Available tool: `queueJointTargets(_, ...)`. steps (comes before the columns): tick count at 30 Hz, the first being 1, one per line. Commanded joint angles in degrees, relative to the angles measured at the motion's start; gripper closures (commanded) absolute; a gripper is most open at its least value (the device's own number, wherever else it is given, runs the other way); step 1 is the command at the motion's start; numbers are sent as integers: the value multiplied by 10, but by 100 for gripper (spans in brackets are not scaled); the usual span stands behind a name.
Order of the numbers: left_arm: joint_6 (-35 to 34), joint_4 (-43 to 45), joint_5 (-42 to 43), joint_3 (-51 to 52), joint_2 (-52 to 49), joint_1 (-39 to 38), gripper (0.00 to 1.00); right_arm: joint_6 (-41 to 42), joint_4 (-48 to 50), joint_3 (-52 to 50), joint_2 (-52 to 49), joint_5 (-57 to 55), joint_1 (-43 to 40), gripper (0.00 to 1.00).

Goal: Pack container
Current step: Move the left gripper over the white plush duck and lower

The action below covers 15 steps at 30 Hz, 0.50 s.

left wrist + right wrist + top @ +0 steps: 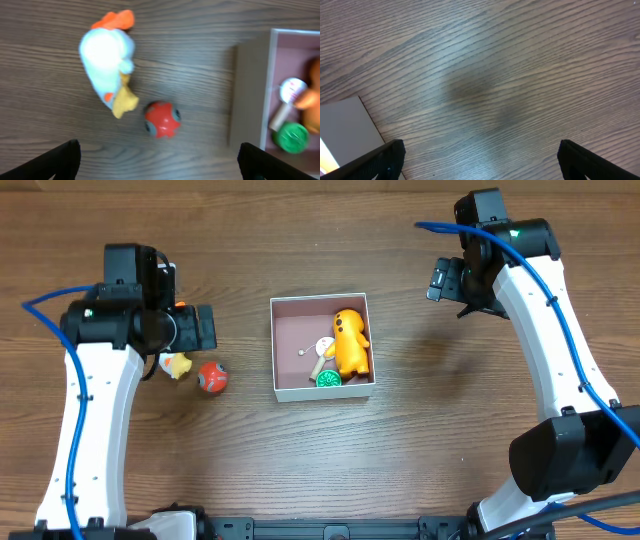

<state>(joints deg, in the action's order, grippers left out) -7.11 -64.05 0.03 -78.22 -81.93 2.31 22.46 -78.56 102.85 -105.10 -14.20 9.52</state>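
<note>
The container (pixel 292 335) is a shallow square white box with a pink inside, at the table's middle. In it lie an orange figure toy (pixel 350 340), a green round toy (pixel 328 378) and a white round piece on a stick (pixel 322 348). Left of it on the table lie a red ball (pixel 211 377) and a white chicken toy (pixel 176 365). Both show in the left wrist view, the ball (pixel 162 119) and the chicken (pixel 107 60). My left gripper (pixel 160 165) is open and empty above them. My right gripper (pixel 480 160) is open and empty, high at the box's right (pixel 455 280).
The box's left wall (pixel 247 95) shows at the right of the left wrist view. A box corner (pixel 345 125) shows at the lower left of the right wrist view. Bare wooden table lies under the right gripper.
</note>
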Motion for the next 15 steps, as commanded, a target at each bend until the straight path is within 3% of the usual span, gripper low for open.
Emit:
queueJointTargets(1,-10,14,-37,-6,-26,10,0,1,2,10,16,-8,0,0)
queueJointTargets(15,-58,37,-60,-6,-118,70,0,1,2,10,16,-8,0,0)
